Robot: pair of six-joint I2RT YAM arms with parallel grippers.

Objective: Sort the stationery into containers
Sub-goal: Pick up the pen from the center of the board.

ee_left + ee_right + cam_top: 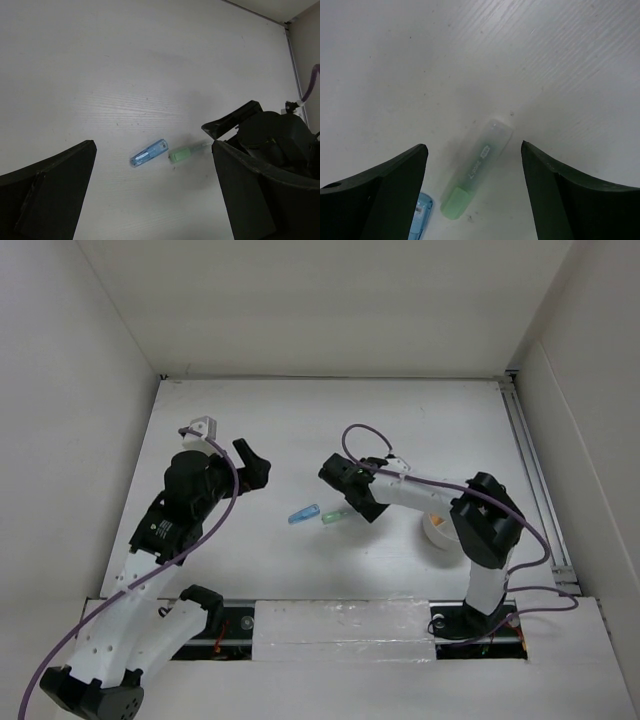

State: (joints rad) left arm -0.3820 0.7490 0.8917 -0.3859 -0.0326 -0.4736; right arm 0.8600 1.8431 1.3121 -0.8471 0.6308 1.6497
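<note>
A green marker [333, 517] and a blue marker [303, 514] lie end to end on the table mid-scene. My right gripper [348, 496] is open and hovers just above the green marker. In the right wrist view the green marker [476, 169] lies between the spread fingers of the right gripper [473, 146], and the blue marker [420, 220] shows at the bottom left. My left gripper [255, 462] is open and empty, up and to the left of the markers. Its wrist view shows the blue marker [148, 153] and the green marker [184, 152]. The white cup [432, 536] is mostly hidden behind the right arm, with something orange inside.
White walls enclose the table on the left, back and right. A metal rail [532, 480] runs along the right edge. The arm bases and a clear strip [340, 625] sit at the near edge.
</note>
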